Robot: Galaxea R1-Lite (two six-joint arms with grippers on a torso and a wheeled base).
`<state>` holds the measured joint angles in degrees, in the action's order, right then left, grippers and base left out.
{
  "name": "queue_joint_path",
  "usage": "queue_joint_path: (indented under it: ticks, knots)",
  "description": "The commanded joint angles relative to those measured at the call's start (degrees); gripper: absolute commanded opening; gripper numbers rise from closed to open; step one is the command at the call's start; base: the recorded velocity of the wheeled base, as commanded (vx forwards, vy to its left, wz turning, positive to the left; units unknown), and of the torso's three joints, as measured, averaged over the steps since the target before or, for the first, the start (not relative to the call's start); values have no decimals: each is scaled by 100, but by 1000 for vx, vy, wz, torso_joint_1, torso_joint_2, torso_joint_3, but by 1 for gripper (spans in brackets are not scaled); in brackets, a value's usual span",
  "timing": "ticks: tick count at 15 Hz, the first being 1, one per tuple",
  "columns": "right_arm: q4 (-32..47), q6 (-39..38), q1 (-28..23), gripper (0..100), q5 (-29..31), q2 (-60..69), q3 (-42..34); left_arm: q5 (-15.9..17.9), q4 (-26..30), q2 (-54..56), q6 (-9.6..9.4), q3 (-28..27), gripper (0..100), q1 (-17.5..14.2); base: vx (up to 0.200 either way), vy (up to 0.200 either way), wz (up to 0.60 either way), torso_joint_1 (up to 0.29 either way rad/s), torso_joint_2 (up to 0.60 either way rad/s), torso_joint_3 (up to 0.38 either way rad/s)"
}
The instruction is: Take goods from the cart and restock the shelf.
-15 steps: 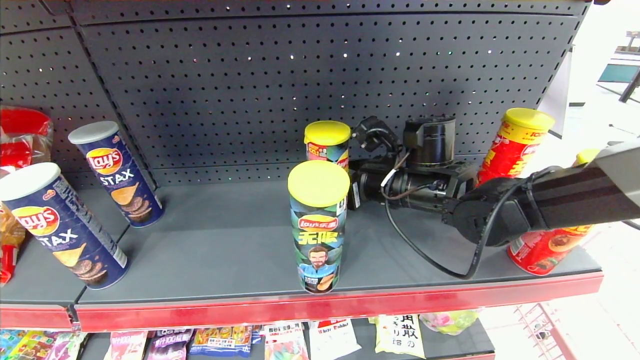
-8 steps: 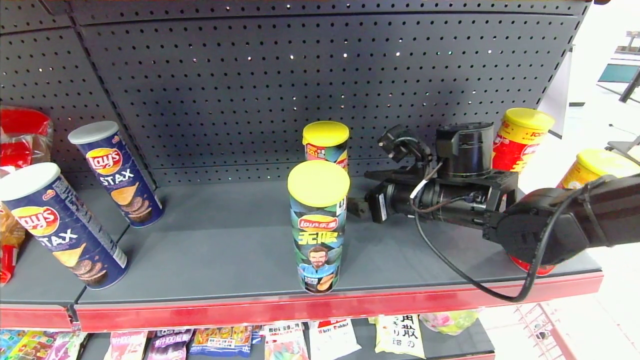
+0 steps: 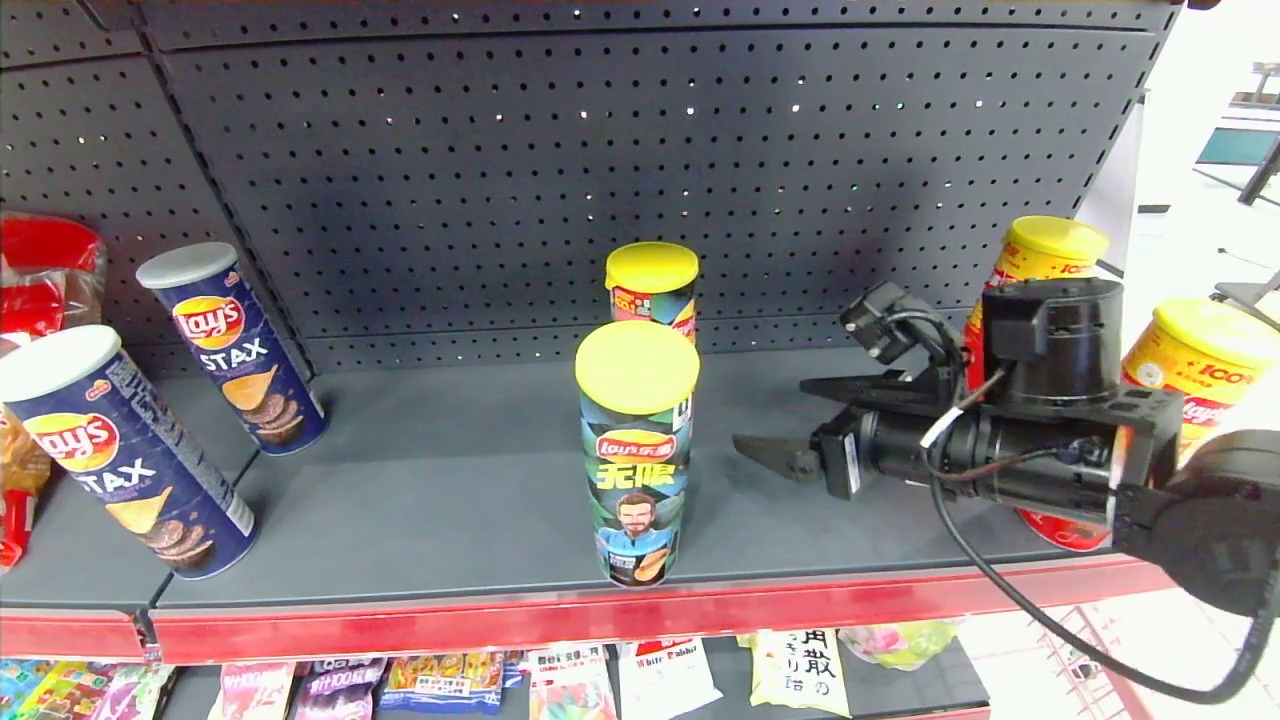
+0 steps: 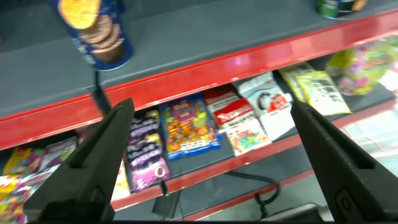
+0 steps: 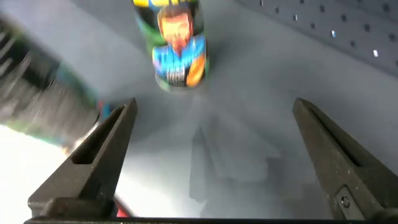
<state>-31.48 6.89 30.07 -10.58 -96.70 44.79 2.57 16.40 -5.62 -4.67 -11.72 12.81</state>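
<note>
Pulled back rightward from the rear yellow-lidded green crisp tube [image 3: 652, 288], the right end effector [image 3: 770, 415] gapes wide, empty.

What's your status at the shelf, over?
Left gripper open, empty. Right gripper open, empty, over shelf. Front green can upright, rear can behind it. Nothing blocking.

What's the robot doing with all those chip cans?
It is stocking a shop shelf with chip cans. Two green cans stand upright in the middle, the front can right before the back can. The right gripper is open and empty, hanging over the shelf just to the right of them. The left gripper is open and empty too, facing the snack bags one level below.
</note>
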Motion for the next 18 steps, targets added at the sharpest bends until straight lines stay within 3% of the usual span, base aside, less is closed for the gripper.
queue_joint_path:
  ticks: [1, 7, 12, 14, 15, 16, 18]
  knots:
    - [1, 6, 16, 100, -5, 661, -497, 42, 4, -18, 10, -24, 100, 2, 0, 0, 0, 0, 0, 0]
    - [27, 76, 95, 100, 3, 2454, -2106, 42, 21, -44, 10, 20, 100, 11, 0, 0, 0, 0, 0, 0]
    - [230, 67, -54, 100, 557, 4282, -3248, 296, 4, -194, 45, 29, 100, 37, 0, 0, 0, 0, 0, 0]
    - [1363, 41, -195, 100, 997, 5424, -3231, 349, -5, -405, 54, -24, 100, 37, 0, 0, 0, 0, 0, 0]
    - [2550, 32, -379, 100, 1322, 6400, -3011, 411, -181, -704, 54, -77, 100, 37, 0, 0, 0, 0, 0, 0]
    - [3227, 32, -555, 100, 1480, 6901, -2853, 420, -374, -967, 54, -94, 100, 37, 0, 0, 0, 0, 0, 0]
    - [4361, -91, -1408, 100, 1612, 7507, -2361, 481, -822, -1662, 54, -147, 100, 37, 0, 0, 0, 0, 0, 0]
